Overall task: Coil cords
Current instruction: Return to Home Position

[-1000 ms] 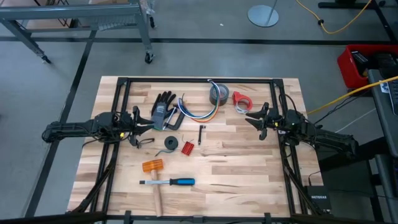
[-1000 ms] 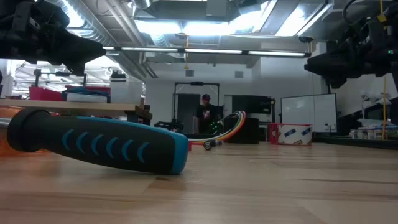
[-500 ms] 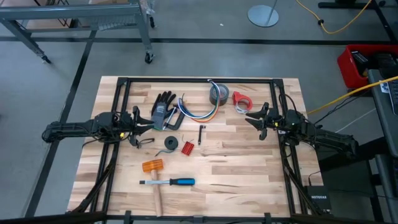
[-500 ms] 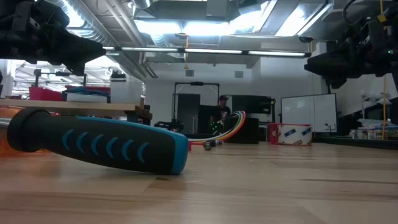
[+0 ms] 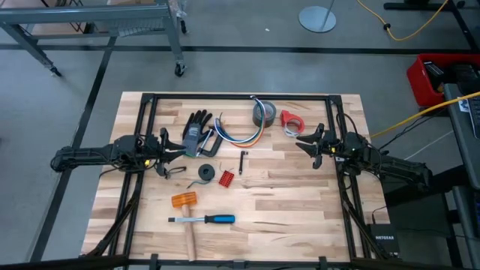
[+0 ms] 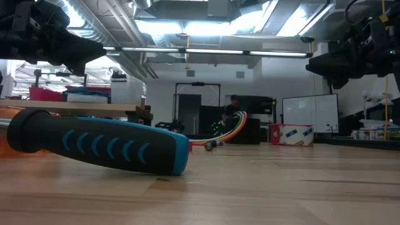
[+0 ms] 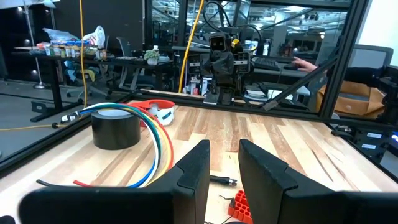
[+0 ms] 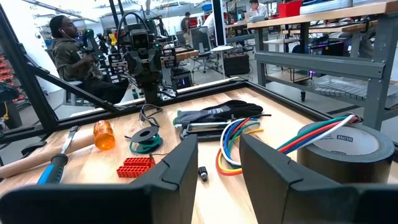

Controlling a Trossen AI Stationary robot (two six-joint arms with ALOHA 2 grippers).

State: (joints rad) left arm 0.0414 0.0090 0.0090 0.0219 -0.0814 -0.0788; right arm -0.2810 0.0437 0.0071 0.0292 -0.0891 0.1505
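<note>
Right now I have both arms out level over the table (image 5: 300,202), one from each side, well apart. The left gripper (image 5: 181,149) sits just beside the glove (image 5: 196,129), jaws parted with nothing between them. The right gripper (image 5: 301,142) is near the red tape ring (image 5: 292,122), jaws also spread and empty. The coloured cords (image 5: 240,138) lie in a loose arc between the glove and the grey tape roll (image 5: 264,113), with their ends reaching the roll. A thin black cord (image 5: 174,171) lies near the left gripper. The spool (image 5: 206,173) with green wire rests beside a red block (image 5: 226,178).
</note>
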